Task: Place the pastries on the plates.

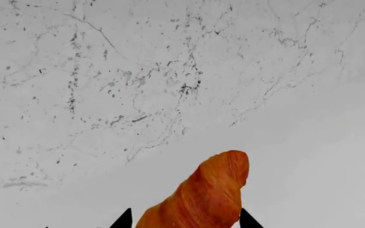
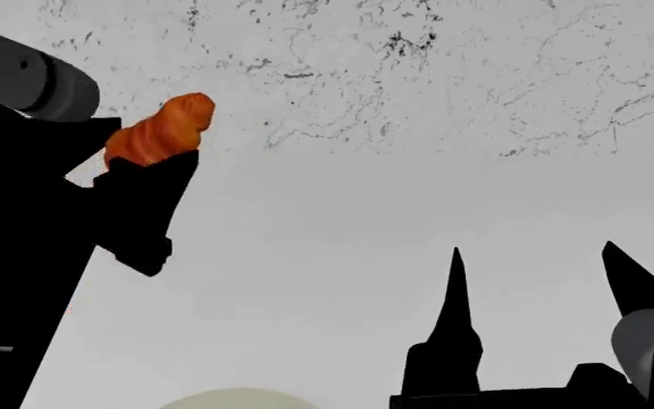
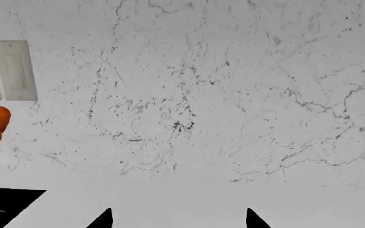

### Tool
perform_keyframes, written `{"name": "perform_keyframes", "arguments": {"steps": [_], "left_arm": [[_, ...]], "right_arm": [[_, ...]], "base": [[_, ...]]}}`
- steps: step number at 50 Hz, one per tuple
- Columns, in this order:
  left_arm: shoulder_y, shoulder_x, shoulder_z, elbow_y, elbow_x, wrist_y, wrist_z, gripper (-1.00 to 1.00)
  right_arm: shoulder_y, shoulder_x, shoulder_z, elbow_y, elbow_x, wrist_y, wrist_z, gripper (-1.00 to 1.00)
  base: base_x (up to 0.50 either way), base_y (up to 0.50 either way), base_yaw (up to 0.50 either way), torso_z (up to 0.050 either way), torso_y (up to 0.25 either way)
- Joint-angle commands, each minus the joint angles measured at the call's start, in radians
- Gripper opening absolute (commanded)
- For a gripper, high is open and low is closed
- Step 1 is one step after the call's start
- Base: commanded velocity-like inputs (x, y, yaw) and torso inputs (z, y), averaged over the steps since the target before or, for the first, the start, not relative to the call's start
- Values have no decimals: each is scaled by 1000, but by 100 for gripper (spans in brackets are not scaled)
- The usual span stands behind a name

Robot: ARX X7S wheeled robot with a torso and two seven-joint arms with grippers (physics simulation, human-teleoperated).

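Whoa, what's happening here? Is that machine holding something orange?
Yes. The robot's left pincer is gripping a small golden-orange ridged croissant, holding it up in front of a white marble-patterned wall. Its right pincer is open and holds nothing. At the bottom of the head view, just the edge of a pale cream round plate peeks in, below the croissant, which is not on it yet. No donut or second plate is in view.

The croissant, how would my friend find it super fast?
Look at the big black left arm against the white marble wall. At its tip the left gripper holds the croissant, the only orange, ridged thing among black, white and grey.
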Motion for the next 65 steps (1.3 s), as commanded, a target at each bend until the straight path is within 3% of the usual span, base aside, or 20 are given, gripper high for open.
{"name": "perform_keyframes", "arguments": {"steps": [1,5,16,22,31,33,65], "left_arm": [[263,-107,-247,387,-294,102,-364,-100],[339,-149,-320,496,-362,173,-439,-100],[407,-160,-386,556,-389,215,-433,-100],[371,-183,-362,578,-411,239,-488,-100],[380,-171,-362,578,-390,243,-481,-100],[381,-168,-360,577,-382,240,-476,-100],[389,-171,-349,597,-366,261,-476,-100]], "right_arm": [[-45,23,26,-9,-42,-57,4,100],[-65,44,37,-25,-48,-80,8,100],[-55,58,42,-58,-57,-76,30,100],[-70,61,40,-64,-64,-91,36,100],[-105,91,39,-66,-84,-141,25,100],[4,62,-23,-76,-88,0,57,100],[115,117,-212,-74,-141,-136,90,100]], "base": [[0,0,0,0,0],[0,0,0,0,0],[0,21,0,0,0],[0,294,0,0,0],[0,295,0,0,0],[0,160,0,0,0],[0,345,0,0,0]]}}
